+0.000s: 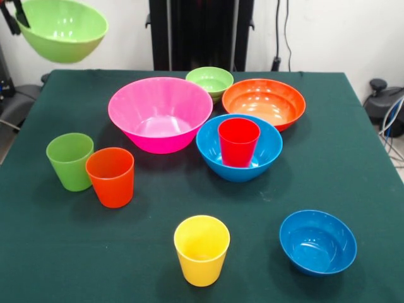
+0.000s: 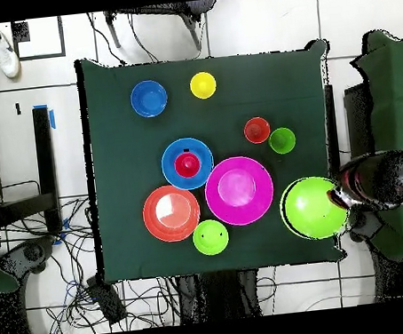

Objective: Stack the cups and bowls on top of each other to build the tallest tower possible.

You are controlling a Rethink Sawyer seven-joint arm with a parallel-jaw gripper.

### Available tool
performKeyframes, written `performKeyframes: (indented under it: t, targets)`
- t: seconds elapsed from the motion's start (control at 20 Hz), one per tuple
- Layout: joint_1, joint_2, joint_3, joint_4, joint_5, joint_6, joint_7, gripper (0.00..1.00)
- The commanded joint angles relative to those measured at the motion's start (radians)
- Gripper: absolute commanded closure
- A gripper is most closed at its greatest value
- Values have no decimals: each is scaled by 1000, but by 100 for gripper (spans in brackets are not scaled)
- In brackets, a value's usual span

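Observation:
My gripper is shut on the rim of the big light-green bowl and holds it in the air over the table's far left corner; in the overhead view the gripper and bowl are at the right edge. The red cup stands upright inside the big blue bowl at mid table. The big pink bowl, small light-green bowl and wide orange bowl stand behind. The light-green cup and orange cup touch at the left. The yellow cup and small blue bowl stand in front.
The green table has bare cloth on its right side and front left. The robot's black pedestal stands behind the far edge. Cables lie on the floor around the table.

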Motion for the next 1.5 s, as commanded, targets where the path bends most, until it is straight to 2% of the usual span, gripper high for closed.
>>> performKeyframes:
  t: [0.05, 0.35, 0.65, 1.1, 1.5]
  targets:
    - [67, -40, 86, -48, 106, 161, -291, 100]
    - [55, -22, 143, -47, 258, 47, -120, 100]
    - [74, -28, 149, -50, 325, -29, -26, 100]
    - [118, -20, 117, -50, 366, -135, 59, 100]
    - [187, 1, 50, -47, 350, -238, 122, 100]
